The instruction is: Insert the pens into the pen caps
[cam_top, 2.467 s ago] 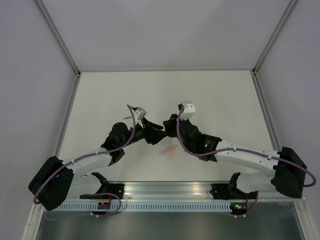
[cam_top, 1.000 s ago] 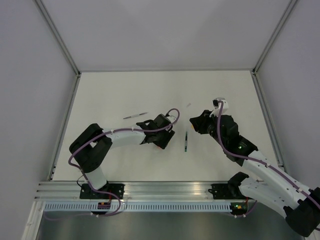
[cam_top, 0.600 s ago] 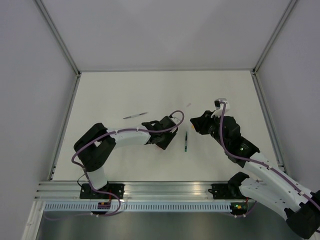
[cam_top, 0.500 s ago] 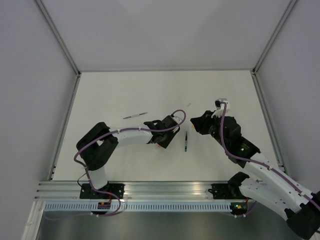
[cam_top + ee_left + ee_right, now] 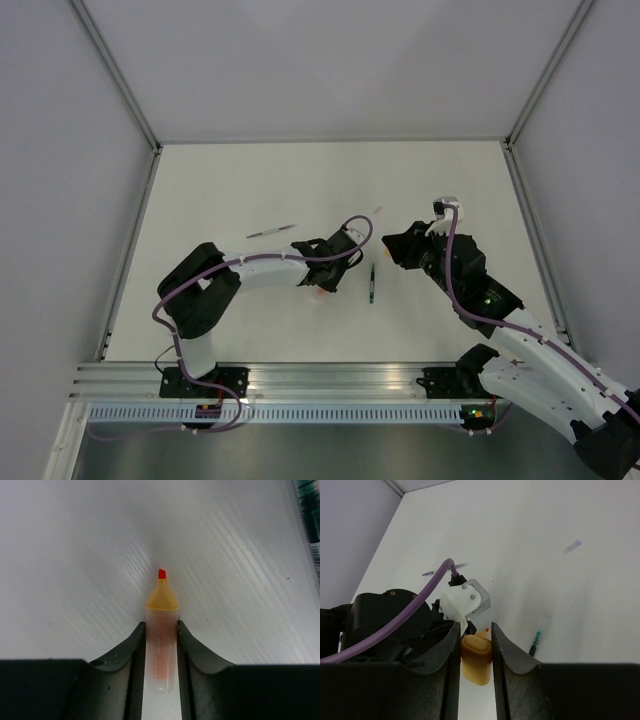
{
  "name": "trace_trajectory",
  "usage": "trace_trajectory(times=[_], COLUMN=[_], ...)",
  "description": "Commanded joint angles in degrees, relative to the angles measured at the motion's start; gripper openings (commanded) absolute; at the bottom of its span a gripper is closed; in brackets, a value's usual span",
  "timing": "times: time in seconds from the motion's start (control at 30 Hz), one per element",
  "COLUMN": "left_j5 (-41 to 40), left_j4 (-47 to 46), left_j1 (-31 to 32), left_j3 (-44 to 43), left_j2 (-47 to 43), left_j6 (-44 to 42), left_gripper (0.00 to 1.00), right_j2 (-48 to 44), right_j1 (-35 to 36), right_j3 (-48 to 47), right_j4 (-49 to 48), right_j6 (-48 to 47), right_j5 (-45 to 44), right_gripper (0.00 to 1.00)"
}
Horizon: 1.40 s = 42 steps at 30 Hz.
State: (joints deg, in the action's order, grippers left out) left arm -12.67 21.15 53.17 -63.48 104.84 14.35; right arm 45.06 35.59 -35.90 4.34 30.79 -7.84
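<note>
Tip of orange marker (image 5: 161, 655) pokes out from clamped left gripper (image 5: 160, 626), yellow-orange cap (image 5: 476, 665) sits pinched in right gripper (image 5: 475, 626) just right of the middle.

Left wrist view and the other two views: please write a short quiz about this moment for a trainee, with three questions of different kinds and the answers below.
1. True or false: the left claw is shut on the marker, and the marker's red tip is bare.
2. What does the right claw hold? A. a grey cap; B. a yellow-orange cap; C. nothing.
3. How many pens lie free on the table in the top view?

Key
1. True.
2. B.
3. Two: the green pen and the silver pen.
</note>
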Motion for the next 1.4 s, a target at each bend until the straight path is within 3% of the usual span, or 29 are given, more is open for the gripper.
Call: trace_trajectory(times=[0.0, 0.1, 0.27, 0.43, 0.73, 0.87, 1.03, 1.37], left_j5=[-2.8, -0.4, 12.4, 21.3, 27.5, 32.3, 36.8, 37.3], left_j4=[7.8, 4.1, -8.2, -11.6, -17.7, -21.8, -27.9, -46.1], left_j1=[0.0, 0.0, 0.0, 0.0, -0.3, -0.3, -0.4, -0.4], left_j3=[2.8, 5.1, 10.6, 12.1, 14.9, 17.3, 20.3, 32.0], left_j2=[1.1, -3.7, -14.6, -22.4, -31.5, -36.1, -42.2, -55.8], left_j6=[1.8, 1.6, -0.1, -0.7, -1.0, -0.2, 1.9, 9.7], left_gripper=[0.02, 0.02, 0.02, 0.02, 0.02, 0.02, 0.02, 0.02], right_j2=[-0.4, -0.6, -4.2, -8.6, -8.0, -5.3, -5.9, -4.7], right_j1=[-0.3, -0.2, -0.3, -0.3, -0.2, -0.3, -0.3, -0.3], right_j3=[0.3, 0.4, -0.5, -1.4, 0.5, 0.7, 2.2, -4.7], right_j4=[-1.0, -1.7, -3.8, -6.3, -12.1, -18.7, -30.2, -30.0], right_j6=[0.1, 0.1, -2.5, -4.5, -6.8, -5.7, -1.9, -1.2], right_j5=[-0.2, 1.2, 7.6, 12.9, 17.8, 28.9, 34.5, 38.2], right_gripper=[0.0, 0.0, 0.0, 0.0, 0.0, 0.0, 0.0, 0.0])
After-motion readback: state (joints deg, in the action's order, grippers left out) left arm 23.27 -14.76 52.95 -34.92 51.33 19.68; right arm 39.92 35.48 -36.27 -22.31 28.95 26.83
